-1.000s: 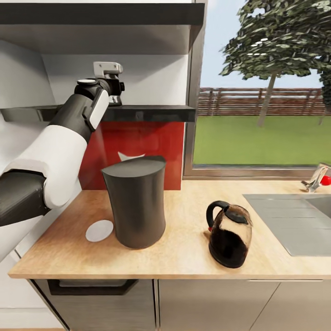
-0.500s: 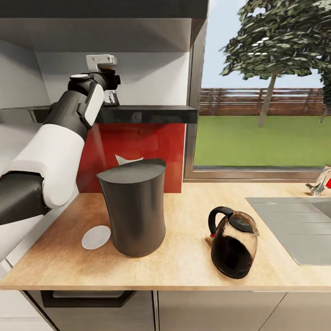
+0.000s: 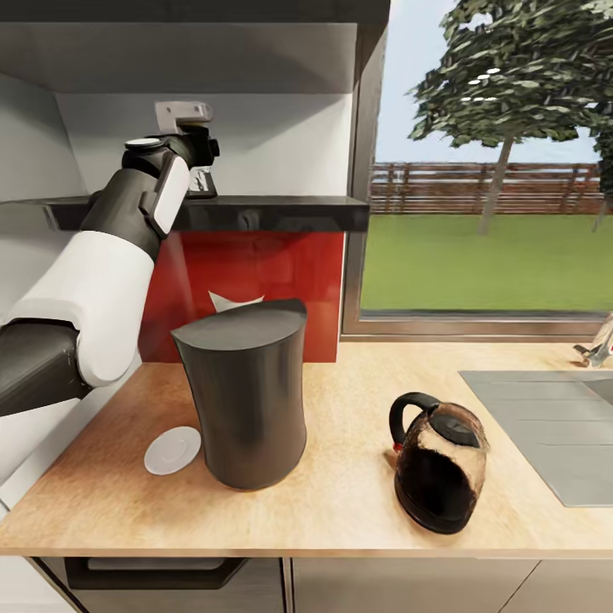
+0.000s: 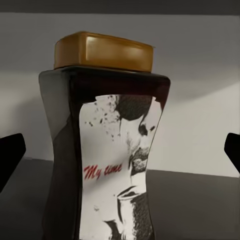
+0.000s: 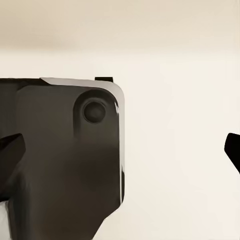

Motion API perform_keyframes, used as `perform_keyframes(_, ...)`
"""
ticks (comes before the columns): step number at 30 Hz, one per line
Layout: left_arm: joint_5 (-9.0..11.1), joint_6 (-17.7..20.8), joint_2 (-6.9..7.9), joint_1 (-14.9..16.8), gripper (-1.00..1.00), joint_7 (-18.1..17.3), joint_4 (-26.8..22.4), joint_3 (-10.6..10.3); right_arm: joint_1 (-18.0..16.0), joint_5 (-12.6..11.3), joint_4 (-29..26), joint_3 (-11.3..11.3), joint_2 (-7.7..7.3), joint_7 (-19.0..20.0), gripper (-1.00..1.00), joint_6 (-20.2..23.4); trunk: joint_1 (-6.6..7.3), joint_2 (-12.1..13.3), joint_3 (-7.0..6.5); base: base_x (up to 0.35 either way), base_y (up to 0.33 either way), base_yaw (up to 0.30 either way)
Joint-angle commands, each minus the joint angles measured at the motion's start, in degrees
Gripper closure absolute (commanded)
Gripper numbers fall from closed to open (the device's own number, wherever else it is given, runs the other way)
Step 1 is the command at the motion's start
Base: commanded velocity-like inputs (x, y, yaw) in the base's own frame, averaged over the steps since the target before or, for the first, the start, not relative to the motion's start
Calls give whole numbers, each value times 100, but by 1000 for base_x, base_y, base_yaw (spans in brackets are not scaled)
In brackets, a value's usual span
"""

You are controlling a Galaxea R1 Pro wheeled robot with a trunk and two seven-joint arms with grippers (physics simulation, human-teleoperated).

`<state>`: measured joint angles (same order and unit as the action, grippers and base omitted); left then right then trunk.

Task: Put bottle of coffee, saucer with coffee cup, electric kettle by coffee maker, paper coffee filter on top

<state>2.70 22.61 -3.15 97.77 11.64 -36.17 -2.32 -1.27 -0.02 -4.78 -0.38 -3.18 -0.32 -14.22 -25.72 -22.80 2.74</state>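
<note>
The dark bottle of coffee (image 4: 107, 150), with a tan cap and white label, stands on the black kitchen shelf (image 3: 272, 211). My left gripper (image 4: 120, 152) is open, one finger on each side of the bottle and apart from it. In the head view the left gripper (image 3: 200, 174) is up at the shelf. The tall dark coffee maker (image 3: 243, 392) stands on the kitchen countertop (image 3: 340, 502). The white saucer (image 3: 173, 449) lies to its left and the glass electric kettle (image 3: 438, 464) to its right. A white paper coffee filter (image 3: 225, 300) peeks out behind the coffee maker. My right gripper (image 5: 120, 150) is open beside a dark robot part.
A grey inset sink (image 3: 545, 426) sits at the counter's right, with a tap (image 3: 596, 345) at its edge. A red backsplash (image 3: 272, 272) lies under the shelf, and a thicker dark slab (image 3: 196, 10) runs above it. A window (image 3: 485, 170) is to the right.
The whole head picture has shifted, so the camera has moved. The left gripper stays at the shelf and has edged slightly left along it.
</note>
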Motion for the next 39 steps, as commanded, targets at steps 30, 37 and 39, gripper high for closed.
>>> perform_keyframes(30, 53, 19, 49, -7, -100, 40, -17, -23, -4, -2, 6, -5, 2, -3, -100, -20, -6, -12, 13, 29, 35, 0)
perform_keyframes(37, 56, 7, 60, -13, -100, 40, -13, -23, -3, -5, 4, -5, -5, -3, -100, -20, -6, -12, 13, 0, 40, 0)
perform_keyframes(39, 56, 7, 61, -13, -100, 40, -13, -23, -4, -6, 3, -5, -6, -3, -100, -20, -6, -12, 13, 10, 1, 0)
